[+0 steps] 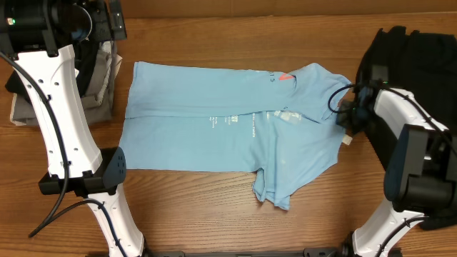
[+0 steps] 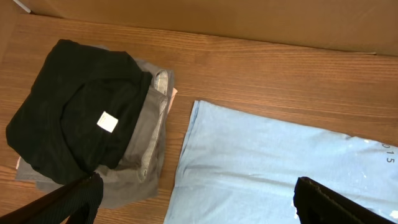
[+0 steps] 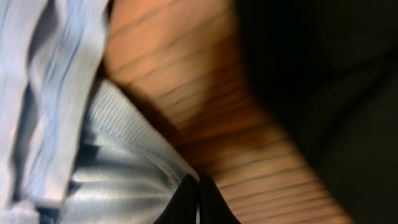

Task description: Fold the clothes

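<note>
Garment stack (image 2: pixel 74 118) beside T-shirt (image 1: pixel 214 143), black cloth (image 1: pixel 421 50) near right pincer (image 1: pixel 350 114)

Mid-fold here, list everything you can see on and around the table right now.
T-shirt: one, light blue with white and red print, laid flat across the middle of the table.
Folded stack: one, a black piece with a white tag on top and grey beneath, far left, beside the shirt.
Black pile: one, black, far right, behind the right arm.
Table: one, brown wood, under everything.
Left gripper: open, above the folded stack, near the shirt's left edge.
Right gripper: shut on the T-shirt's ribbed edge at its right end.
</note>
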